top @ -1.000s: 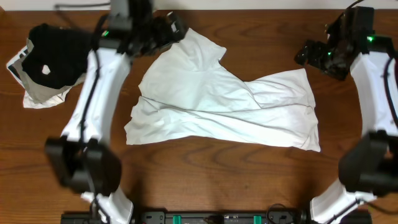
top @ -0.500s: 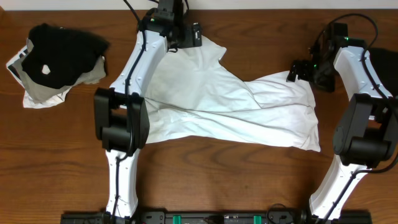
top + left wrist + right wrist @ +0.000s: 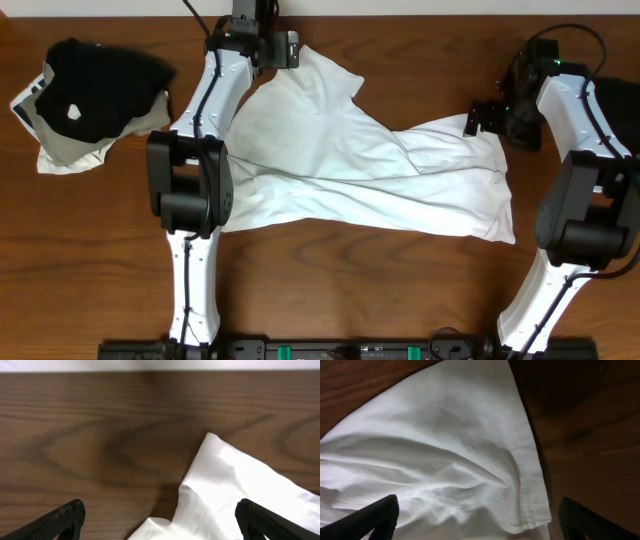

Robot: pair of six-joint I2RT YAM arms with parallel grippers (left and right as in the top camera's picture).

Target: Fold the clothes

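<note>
- In the middle of the brown wooden table (image 3: 350,300) lies the large white short-sleeved cotton T-shirt (image 3: 360,170). It is loosely spread and rumpled, with one lobe reaching toward the far edge and a long band running to our right. No print shows from above.
- At the far edge, our left gripper (image 3: 288,50) hangs over the tip of that far lobe, its two black fingers wide apart with nothing between them. In the left wrist view the white corner lies on the wood between the fingertips (image 3: 65,517).
- On the other side, our right gripper (image 3: 478,118) hovers at the shirt's far right corner, also spread wide and empty. Its wrist view shows a stitched hem (image 3: 522,462) running down to a corner just below.
- We judge the step in hand to be taking two corners so the cloth can be lifted and laid flat. Folding proper has not begun.
- To do it well, we come straight down over each corner so the fingers land either side of the edge. We pinch a single layer close to the corner, not a bunch of wrinkles.
- We close both sides before lifting, then draw them apart evenly so the middle creases pull out rather than twist.
- We steer clear of the black garment with a white spot (image 3: 95,85), piled at the far left and well apart from the shirt.
</note>
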